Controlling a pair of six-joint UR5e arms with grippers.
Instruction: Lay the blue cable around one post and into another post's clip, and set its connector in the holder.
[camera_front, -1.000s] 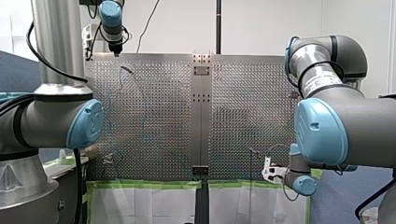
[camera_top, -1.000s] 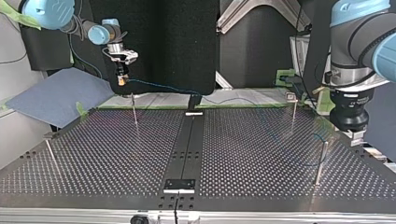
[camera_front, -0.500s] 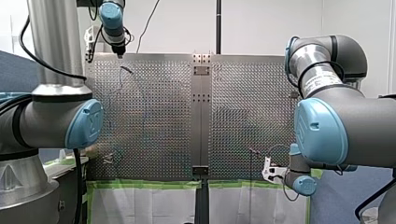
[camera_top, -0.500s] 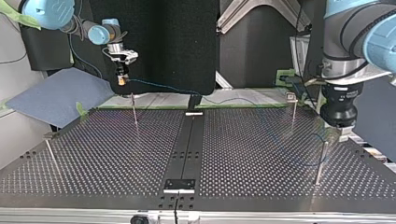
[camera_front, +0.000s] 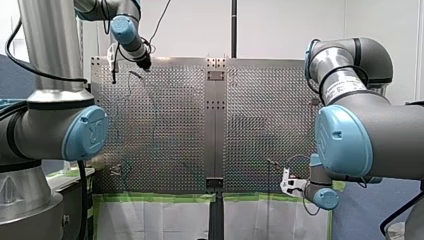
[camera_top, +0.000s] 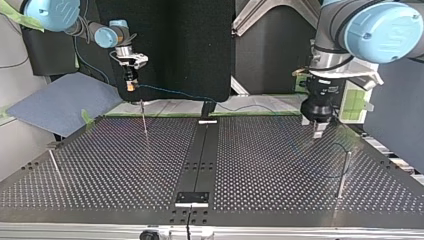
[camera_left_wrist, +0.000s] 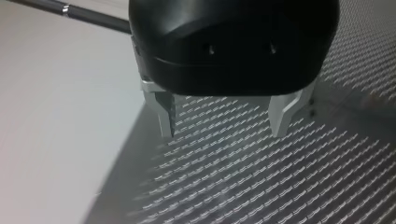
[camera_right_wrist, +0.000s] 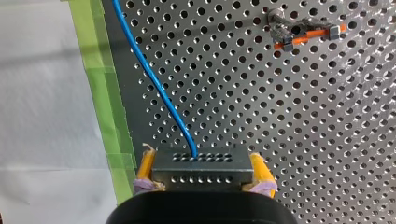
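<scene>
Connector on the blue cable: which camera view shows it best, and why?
Right wrist view: the connector sits large between my right claw's yellow pads, the cable entering it. Top and front views show it tiny; the left wrist view misses it.

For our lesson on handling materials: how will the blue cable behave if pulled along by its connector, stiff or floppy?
Probably floppy: in the top view the blue cable sags in a loose line from my right gripper. Likely light too, being thin. It curves gently leaving the connector, so it may spring back slightly.
</scene>
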